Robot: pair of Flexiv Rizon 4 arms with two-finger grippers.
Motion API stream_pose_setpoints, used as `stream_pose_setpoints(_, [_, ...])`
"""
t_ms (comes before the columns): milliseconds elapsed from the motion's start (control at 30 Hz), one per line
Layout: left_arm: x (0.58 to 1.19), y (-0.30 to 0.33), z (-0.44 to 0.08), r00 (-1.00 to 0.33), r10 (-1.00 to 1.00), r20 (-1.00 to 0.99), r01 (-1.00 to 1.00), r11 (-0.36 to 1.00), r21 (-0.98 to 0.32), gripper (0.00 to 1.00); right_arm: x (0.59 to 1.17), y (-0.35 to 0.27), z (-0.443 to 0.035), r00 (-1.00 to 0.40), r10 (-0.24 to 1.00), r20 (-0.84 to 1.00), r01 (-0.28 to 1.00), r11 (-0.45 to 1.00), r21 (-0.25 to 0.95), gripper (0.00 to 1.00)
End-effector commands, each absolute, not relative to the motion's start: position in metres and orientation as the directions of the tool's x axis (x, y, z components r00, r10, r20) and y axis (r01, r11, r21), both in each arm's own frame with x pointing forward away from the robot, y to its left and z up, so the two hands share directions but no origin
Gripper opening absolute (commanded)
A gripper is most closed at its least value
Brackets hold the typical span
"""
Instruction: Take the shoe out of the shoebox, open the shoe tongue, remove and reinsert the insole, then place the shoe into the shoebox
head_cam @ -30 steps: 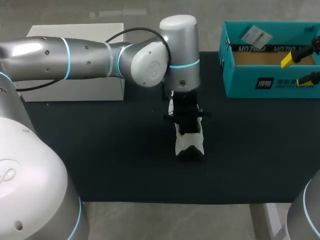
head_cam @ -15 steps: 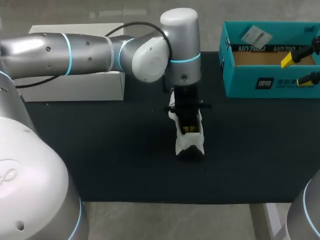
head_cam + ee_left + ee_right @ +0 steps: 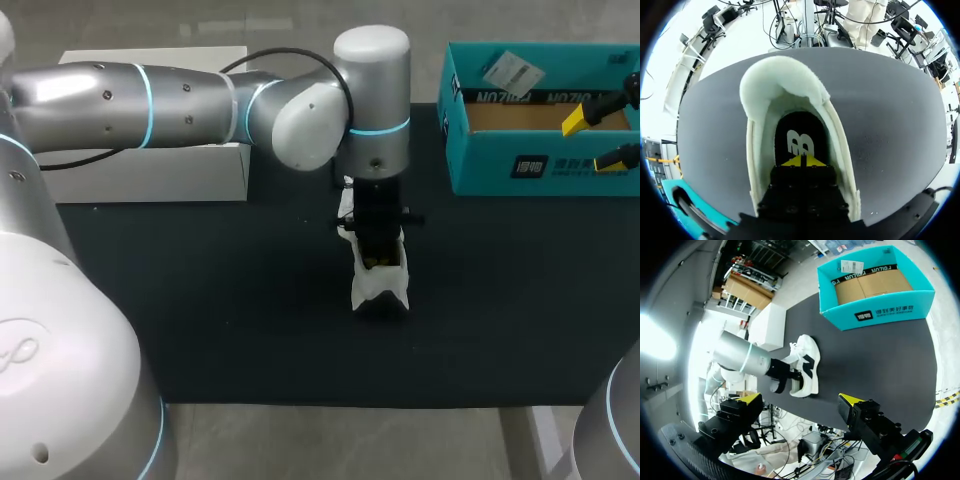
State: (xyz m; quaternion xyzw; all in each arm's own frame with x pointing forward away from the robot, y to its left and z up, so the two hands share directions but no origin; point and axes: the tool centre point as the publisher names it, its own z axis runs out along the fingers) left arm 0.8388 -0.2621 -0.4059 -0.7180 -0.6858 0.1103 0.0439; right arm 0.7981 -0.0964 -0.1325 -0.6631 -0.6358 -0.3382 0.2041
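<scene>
Left hand [image 3: 802, 161] is down inside the white shoe [image 3: 380, 285], which stands mid-worktop [image 3: 200, 300]. Its yellow tips are pressed together on the black insole [image 3: 799, 127]. Right hand [image 3: 601, 138] hangs over the teal shoebox [image 3: 520, 170], spread wide, holding nothing.

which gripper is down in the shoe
The left gripper: its tips are inside the shoe, over the insole. The right gripper is open, away from it.
</scene>
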Motion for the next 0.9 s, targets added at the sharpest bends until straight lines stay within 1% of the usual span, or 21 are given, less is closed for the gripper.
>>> stream_pose_setpoints(33, [0.836,-0.258,-0.379,0.051,0.993,-0.109,0.99,-0.064,-0.122,0.0,0.798,-0.096,-0.133,-0.035,0.706,0.707,0.981,-0.109,0.158,1.0])
stream_pose_setpoints(133, [0.837,-0.26,-0.367,0.066,0.994,-0.087,0.998,-0.066,-0.001,0.0,0.798,-0.096,-0.133,-0.035,0.706,0.707,0.981,-0.109,0.158,1.0])
stream_pose_setpoints(233, [0.841,-0.261,-0.364,0.058,0.996,-0.063,0.995,-0.053,0.086,0.0,0.798,-0.096,-0.133,-0.035,0.706,0.707,0.981,-0.109,0.158,1.0])
stream_pose_setpoints(433, [0.847,-0.255,-0.362,0.027,0.996,-0.09,0.982,-0.009,0.187,0.0,0.798,-0.096,-0.133,-0.035,0.706,0.707,0.981,-0.109,0.158,1.0])
stream_pose_setpoints(633, [0.863,-0.249,-0.363,0.005,0.993,-0.12,0.983,0.017,0.184,0.0,0.798,-0.096,-0.133,-0.035,0.706,0.707,0.981,-0.109,0.158,1.0])
stream_pose_setpoints(667, [0.866,-0.248,-0.363,0.01,0.993,-0.12,0.986,0.011,0.167,0.0,0.798,-0.096,-0.133,-0.035,0.706,0.707,0.981,-0.109,0.158,1.0])
stream_pose_setpoints(900, [0.891,-0.252,-0.362,0.025,0.996,-0.089,0.984,-0.009,0.178,0.0,0.798,-0.096,-0.133,-0.035,0.706,0.707,0.981,-0.109,0.158,1.0])
